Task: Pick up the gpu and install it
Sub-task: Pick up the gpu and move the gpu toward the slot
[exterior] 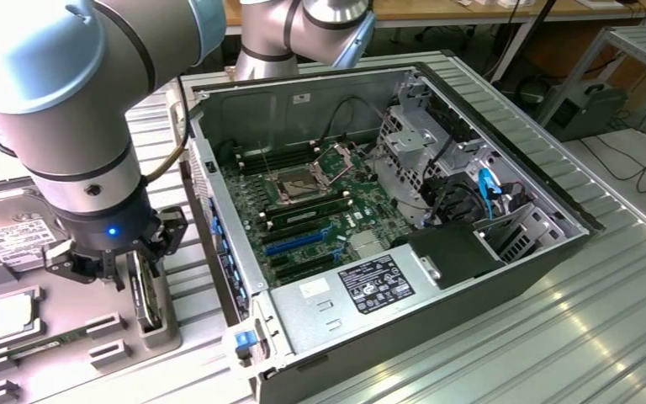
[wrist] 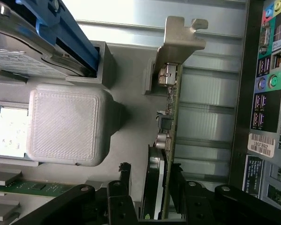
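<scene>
Gripper (exterior: 115,273) open, straddling the gpu (wrist: 171,117), with a gap showing at one finger (wrist: 126,174). The gpu stands on edge in the gray holder (exterior: 172,337), along the holder's edge nearest the open computer case (exterior: 413,278).

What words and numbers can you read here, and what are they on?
"18CF882", roughly: white barcode sticker on the dark computer case's back.
Black label on the silver power supply: too small to read.
White label on the silver hard drive: too small.
Dark label beside the barcode sticker: blurred.
</scene>
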